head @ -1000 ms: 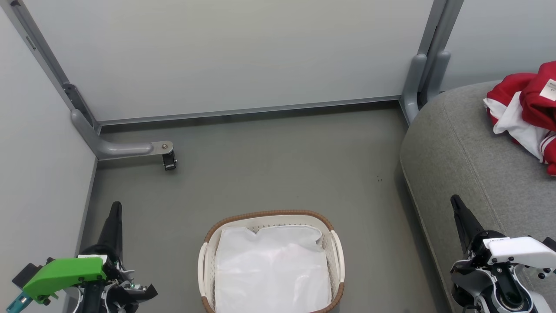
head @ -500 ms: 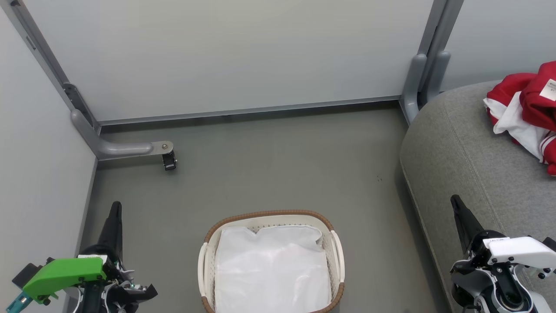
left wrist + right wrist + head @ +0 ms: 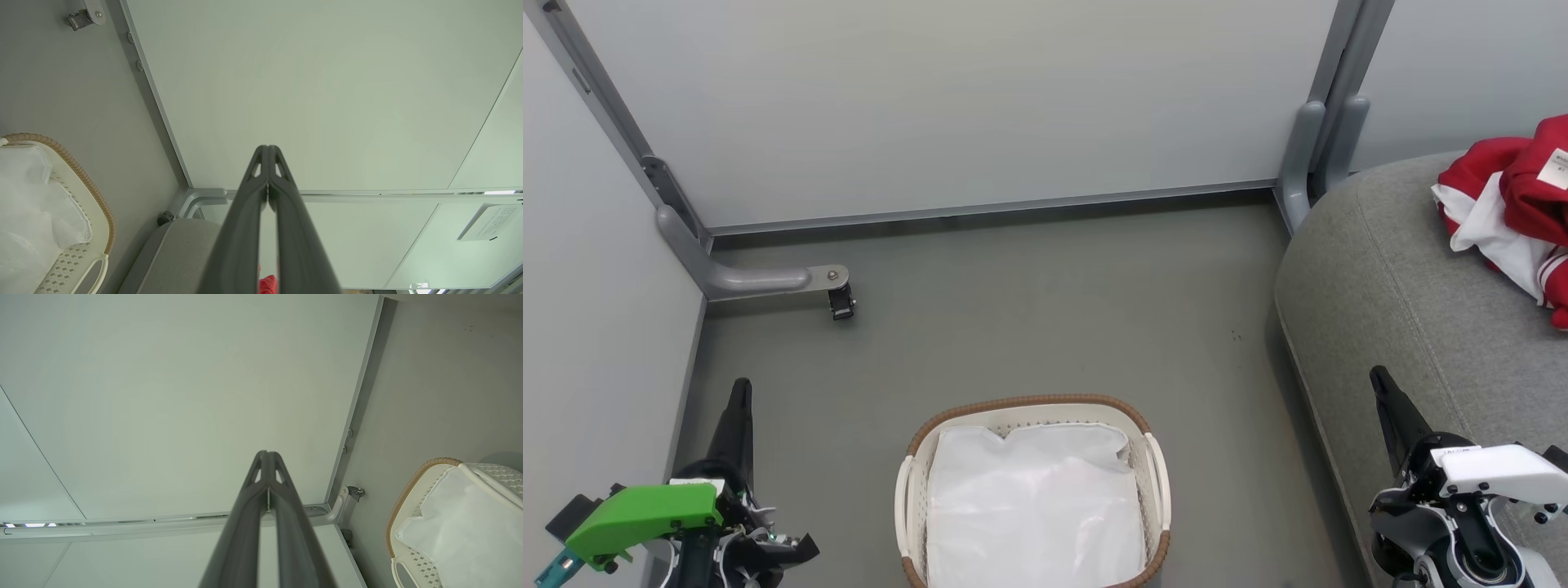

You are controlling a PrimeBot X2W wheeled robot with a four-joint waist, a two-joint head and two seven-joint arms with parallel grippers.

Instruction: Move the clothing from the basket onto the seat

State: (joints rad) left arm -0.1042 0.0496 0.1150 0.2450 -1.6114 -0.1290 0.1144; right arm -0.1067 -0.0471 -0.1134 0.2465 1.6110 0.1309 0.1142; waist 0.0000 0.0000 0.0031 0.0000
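The red clothing (image 3: pixel 1515 204) with white trim lies bunched on the grey seat (image 3: pixel 1388 294) at the right edge of the head view; a red scrap (image 3: pixel 267 283) peeks between my left fingers in the left wrist view. The white basket (image 3: pixel 915 457) with a brown woven rim sits on the floor at bottom centre, holding just its white liner cloth (image 3: pixel 1033 506). My left gripper (image 3: pixel 740 388) is shut and empty at lower left, left of the basket. My right gripper (image 3: pixel 1379 377) is shut and empty at lower right, over the seat's front edge.
Pale partition panels (image 3: pixel 947 106) wall in the grey floor (image 3: pixel 1045 318) behind and on the left. A grey panel foot with a black caster (image 3: pixel 840 302) juts out at the back left. Another grey post (image 3: pixel 1311 155) stands by the seat's back corner.
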